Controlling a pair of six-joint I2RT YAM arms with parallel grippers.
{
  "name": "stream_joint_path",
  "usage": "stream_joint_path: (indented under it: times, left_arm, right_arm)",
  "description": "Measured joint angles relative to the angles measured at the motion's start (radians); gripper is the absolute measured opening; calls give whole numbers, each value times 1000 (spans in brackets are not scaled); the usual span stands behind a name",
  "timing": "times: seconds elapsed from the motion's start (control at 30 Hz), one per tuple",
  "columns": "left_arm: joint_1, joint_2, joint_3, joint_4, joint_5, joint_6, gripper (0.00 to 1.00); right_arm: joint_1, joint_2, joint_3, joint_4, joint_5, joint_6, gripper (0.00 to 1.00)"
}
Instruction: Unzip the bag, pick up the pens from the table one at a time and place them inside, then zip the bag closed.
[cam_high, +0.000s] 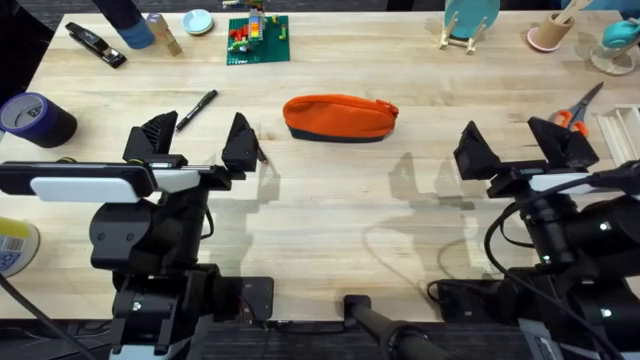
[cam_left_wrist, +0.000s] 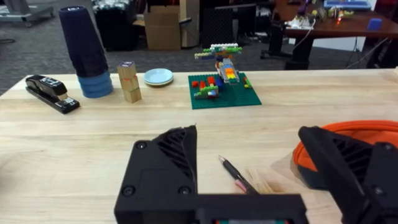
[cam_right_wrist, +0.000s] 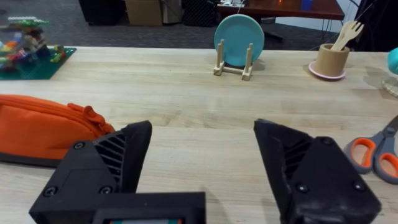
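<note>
Both grippers, left (cam_high: 197, 138) and right (cam_high: 513, 143), hung spread and empty near the zipped bag (cam_high: 339, 117) and two pens (cam_high: 197, 109).

Black ribbed claws, white-cased arms

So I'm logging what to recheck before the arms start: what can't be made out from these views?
- Second thin black pen: overhead, mostly hidden behind the left gripper.
- Its lower part: left wrist view, hidden by the gripper body.
- Soft orange fabric bag's zipper pull: too small overhead; fully zipped cannot be told.
- Bag's far end: right wrist view, cut by the edge.
</note>
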Motion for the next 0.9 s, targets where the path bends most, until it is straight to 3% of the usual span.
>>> stream_joint_path:
  times: [0.63,0.9]
  left_arm:
    - [0,0,2,-4,2,-50,993]
    - [0,3,110,-130,2,-69,993]
  right_arm:
    - [0,1,-2,64,-3,13,996]
    - [0,1,8,103,-3,16,996]
